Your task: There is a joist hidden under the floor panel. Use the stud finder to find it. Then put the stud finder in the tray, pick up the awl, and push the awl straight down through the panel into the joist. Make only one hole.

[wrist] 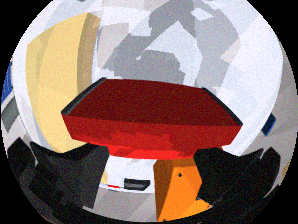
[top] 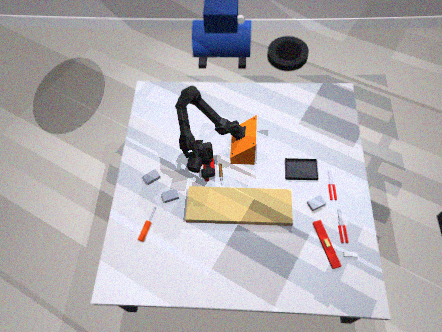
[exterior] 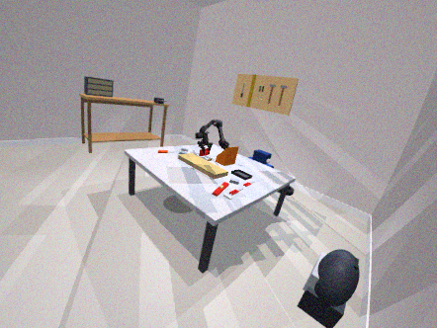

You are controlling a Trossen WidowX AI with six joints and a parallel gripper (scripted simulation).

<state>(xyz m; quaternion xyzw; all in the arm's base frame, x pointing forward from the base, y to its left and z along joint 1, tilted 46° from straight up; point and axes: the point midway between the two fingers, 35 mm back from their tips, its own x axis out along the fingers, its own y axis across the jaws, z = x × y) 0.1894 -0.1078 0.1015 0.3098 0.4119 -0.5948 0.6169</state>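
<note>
The red stud finder [top: 212, 164] [exterior: 204, 153] [wrist: 155, 102] is held in my gripper [top: 208, 169] [wrist: 153, 140], which is shut on it. The gripper is behind the left end of the panel, not over it. The pale yellow floor panel [top: 225, 205] [exterior: 198, 164] [wrist: 52, 75] lies in the middle of the table; no hole can be made out in it. The awl [top: 220, 171], with a brown-orange handle, lies just right of the gripper, between the panel and the orange block. The black tray [top: 301, 169] [exterior: 241, 174] [wrist: 136, 185] is to the right and looks empty.
An orange angled block [top: 244, 142] [exterior: 227, 156] [wrist: 177, 187] stands by the arm's base. Grey blocks [top: 151, 177] [top: 170, 195] [top: 316, 203], an orange-handled screwdriver [top: 145, 231], red-handled tools [top: 332, 191] [top: 343, 233] and a red level [top: 327, 244] lie around the panel.
</note>
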